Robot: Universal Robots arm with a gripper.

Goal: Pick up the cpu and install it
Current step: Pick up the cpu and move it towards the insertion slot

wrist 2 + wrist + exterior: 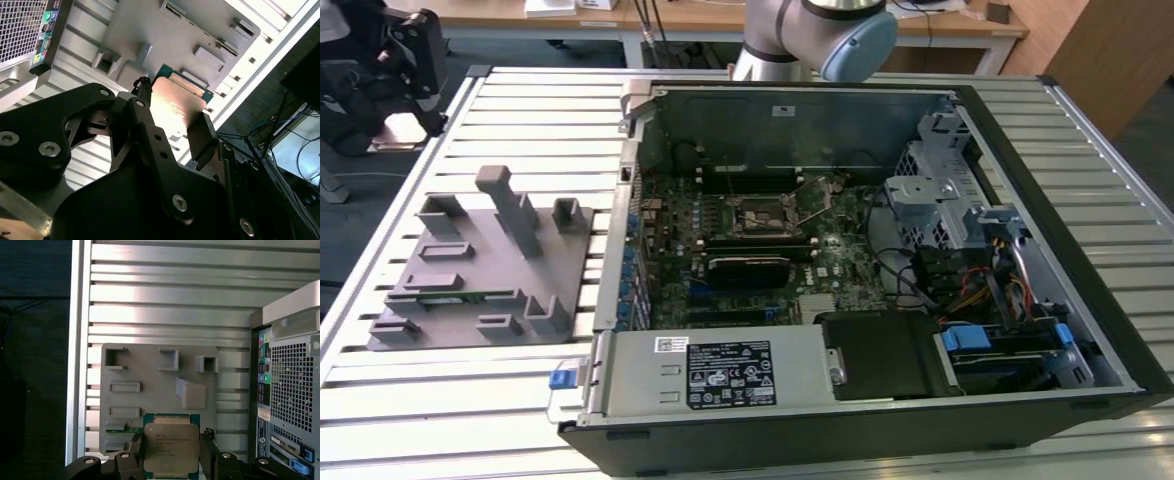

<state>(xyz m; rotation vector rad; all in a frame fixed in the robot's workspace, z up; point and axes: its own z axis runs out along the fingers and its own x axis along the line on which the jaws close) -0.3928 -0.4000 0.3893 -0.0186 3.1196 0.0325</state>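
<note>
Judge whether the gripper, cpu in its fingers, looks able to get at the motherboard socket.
Probably yes. The gripper has the cpu between its fingers, the case lies open on its side, and the socket faces up with nothing over it; cables sit aside.

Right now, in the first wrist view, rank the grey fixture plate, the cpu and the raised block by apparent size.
1. grey fixture plate
2. cpu, enlarged by nearness to the camera
3. raised block

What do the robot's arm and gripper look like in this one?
The arm is silver-grey tubing with a light blue joint cap. The gripper is matte black, with angular linked fingers fastened by silver screws.
</note>
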